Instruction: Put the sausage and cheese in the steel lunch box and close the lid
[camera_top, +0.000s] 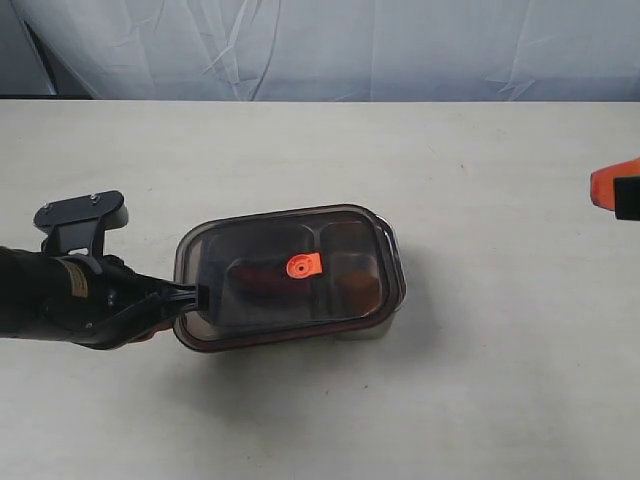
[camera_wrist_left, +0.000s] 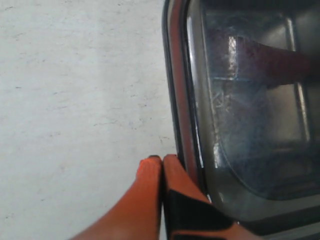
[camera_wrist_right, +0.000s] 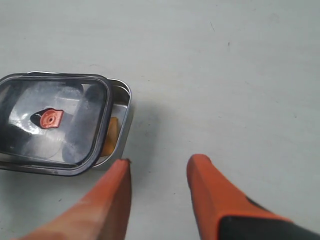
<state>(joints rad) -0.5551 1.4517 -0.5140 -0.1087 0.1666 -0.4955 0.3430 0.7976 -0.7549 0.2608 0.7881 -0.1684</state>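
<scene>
Lid (camera_top: 340, 232) is lying on top of the steel lunch box (camera_top: 393, 240) but not squared up. It's shifted toward the left arm's side, so the box's right end pokes out from under it. The right wrist view shows the same: a strip of the box (camera_wrist_right: 127, 106) is uncovered past the lid's (camera_wrist_right: 75, 105) edge.

Cheese (camera_wrist_right: 111, 134) sits in that end compartment, partly exposed in the gap. Sausage (camera_top: 262, 278) is in the other compartment and shows as a dark red shape through the smoky lid. It's also in the left wrist view (camera_wrist_left: 280, 62), blurred through the plastic. Orange valve (camera_top: 302, 265) is at the lid centre, facing up.

Left gripper (camera_top: 190, 293) is at the lid's left end, low over the counter (camera_top: 480, 380). Its jaws are clenched, orange tips pressed together with nothing between them (camera_wrist_left: 161, 162). The tips are right against the lid's rim (camera_wrist_left: 175, 100); can't tell if they actually touch it.

Right gripper (camera_top: 615, 188) is well off to the right, apart from the box. Its jaws are spread and empty (camera_wrist_right: 159, 162), with bare counter between the fingers.
</scene>
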